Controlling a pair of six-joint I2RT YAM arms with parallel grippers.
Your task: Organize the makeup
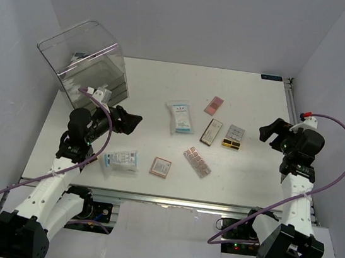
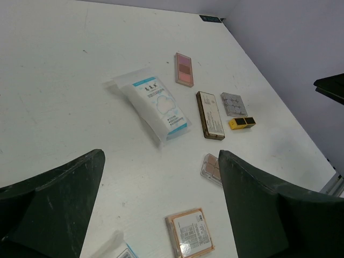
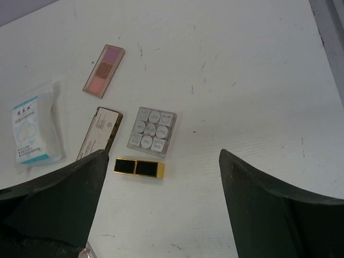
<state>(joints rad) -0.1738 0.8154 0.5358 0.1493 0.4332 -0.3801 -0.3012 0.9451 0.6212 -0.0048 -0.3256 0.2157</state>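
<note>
top view, table [image 1: 261, 179]: white, with grey walls on three sides.
top view, clear box [image 1: 80, 59]: tilted at the table's 10 o'clock corner, behind the left arm.
top view, left claw [image 1: 133, 120]: released, jaws spread, at the table's 9 o'clock, aimed toward 3 o'clock, grasping nothing.
top view, right claw [image 1: 265, 132]: released as well, at the table's 3 o'clock, aimed toward 9 o'clock, nothing in it.
top view, makeup: lies flat on the table between the two claws.
top view, upper sachet [image 1: 180, 117]: mid-table, clear with blue print.
top view, lower sachet [image 1: 121, 160]: at 7 o'clock, beside the left forearm.
top view, peach compact [image 1: 160, 167]: near the lower sachet, at its 3 o'clock.
top view, brown palette [image 1: 211, 132]: right of centre, with the pink palette [image 1: 214, 105] at its 12 o'clock and the slanted pink strip [image 1: 197, 161] at its 6 o'clock.
top view, grey pan tile [image 1: 235, 132]: at 3 o'clock of the brown palette, with the black-gold stick [image 1: 231, 144] against its near edge.
left wrist view, fingers [image 2: 54, 209]: dark and wide apart, with the peach compact and a sachet's corner between them.
left wrist view, makeup: upper sachet [image 2: 158, 107] at 12 o'clock of the gap, peach compact [image 2: 189, 233] at 6 o'clock, pink strip [image 2: 211, 167] half hidden by the right finger.
right wrist view, fingers [image 3: 269, 209]: spread, clasping nothing.
right wrist view, makeup: black-gold stick [image 3: 138, 169] near the left finger, grey pan tile [image 3: 152, 131] just at its 12 o'clock, pink palette [image 3: 104, 70] at 11 o'clock.
</note>
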